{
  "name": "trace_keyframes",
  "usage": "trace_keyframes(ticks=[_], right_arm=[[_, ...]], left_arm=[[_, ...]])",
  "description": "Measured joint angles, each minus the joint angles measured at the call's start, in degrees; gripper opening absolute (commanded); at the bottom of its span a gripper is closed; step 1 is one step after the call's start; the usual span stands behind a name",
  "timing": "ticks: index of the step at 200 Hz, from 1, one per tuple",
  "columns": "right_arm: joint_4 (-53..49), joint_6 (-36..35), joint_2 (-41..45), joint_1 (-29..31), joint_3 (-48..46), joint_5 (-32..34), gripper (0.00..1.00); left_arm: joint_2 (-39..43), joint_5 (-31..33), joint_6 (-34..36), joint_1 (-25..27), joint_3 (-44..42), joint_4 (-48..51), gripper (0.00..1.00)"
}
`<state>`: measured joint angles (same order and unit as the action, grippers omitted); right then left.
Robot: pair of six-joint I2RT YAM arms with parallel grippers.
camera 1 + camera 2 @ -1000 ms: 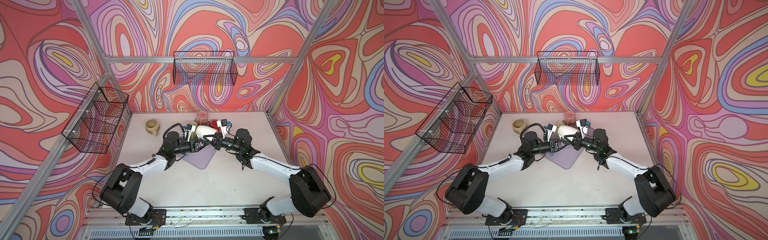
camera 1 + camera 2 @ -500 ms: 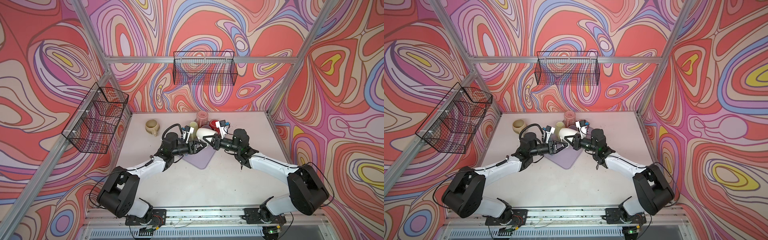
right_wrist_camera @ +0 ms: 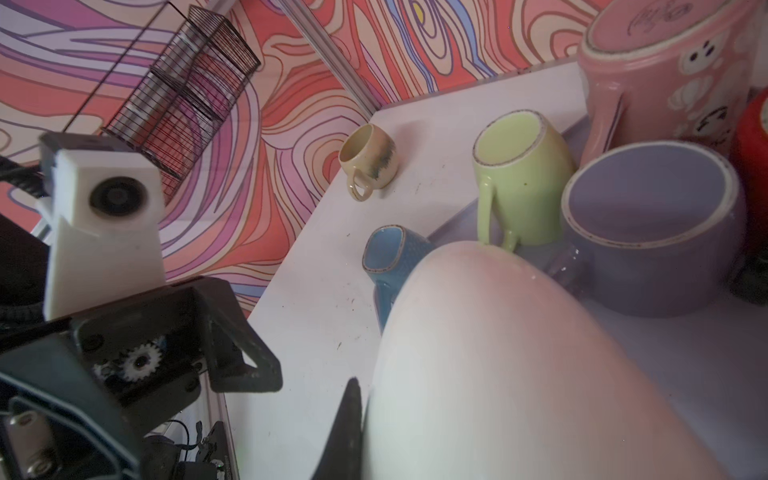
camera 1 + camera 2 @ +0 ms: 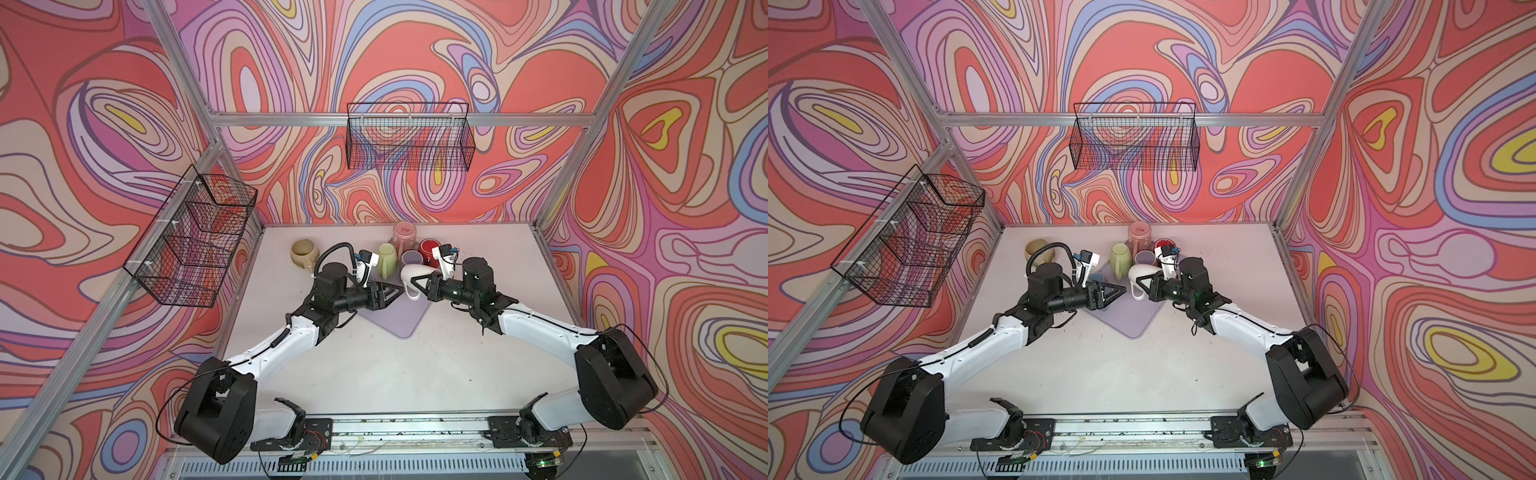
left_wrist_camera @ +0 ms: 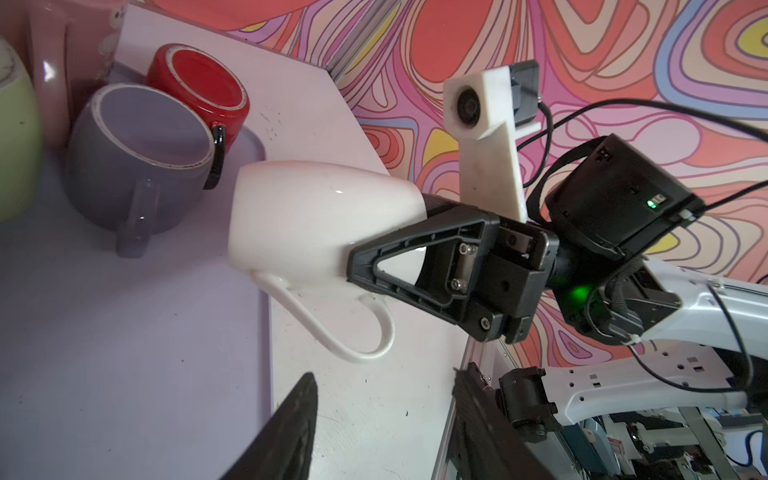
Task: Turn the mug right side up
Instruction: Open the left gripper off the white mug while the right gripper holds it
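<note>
The white mug (image 4: 415, 272) lies on its side in the grip of the right gripper (image 4: 419, 283), over the right part of the purple mat (image 4: 399, 322) near the middle of the table (image 4: 374, 374). The jaws are clamped nearly together on the mug's wall at its mouth. In the left wrist view the mug (image 5: 311, 220) points its closed base away from that gripper and its thin handle hangs toward the mat (whether any part touches the mat cannot be told). The left gripper (image 4: 399, 289) faces it from the other side, its tip just beside the handle. Its jaws stand apart with nothing between them, and its two dark fingers (image 5: 291, 428) show wide of each other in its own wrist view. Behind the white mug, other mugs crowd the back of the mat: a green mug (image 4: 386, 259), a lilac mug (image 4: 409, 257), a red mug (image 4: 428, 248) and a pink mug (image 4: 404, 232), all standing bottom up. A blue mug (image 3: 386, 253) lies beside the mat's edge, and a beige mug (image 4: 303, 253) lies well apart to the left.
</note>
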<state>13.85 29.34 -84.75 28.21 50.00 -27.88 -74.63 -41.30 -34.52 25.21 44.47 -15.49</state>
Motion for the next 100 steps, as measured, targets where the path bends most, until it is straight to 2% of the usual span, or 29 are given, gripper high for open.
trace_keyframes(ticks=[62,100], right_arm=[[-21.00,-6.14,-0.98,-0.57,10.75,6.88,0.00],[-31.58,-8.52,-2.01,-2.14,15.93,10.01,0.00]], left_arm=[[4.57,11.04,15.72,-2.27,12.61,25.68,0.55],[4.57,17.57,24.48,-3.45,18.88,37.48,0.54]])
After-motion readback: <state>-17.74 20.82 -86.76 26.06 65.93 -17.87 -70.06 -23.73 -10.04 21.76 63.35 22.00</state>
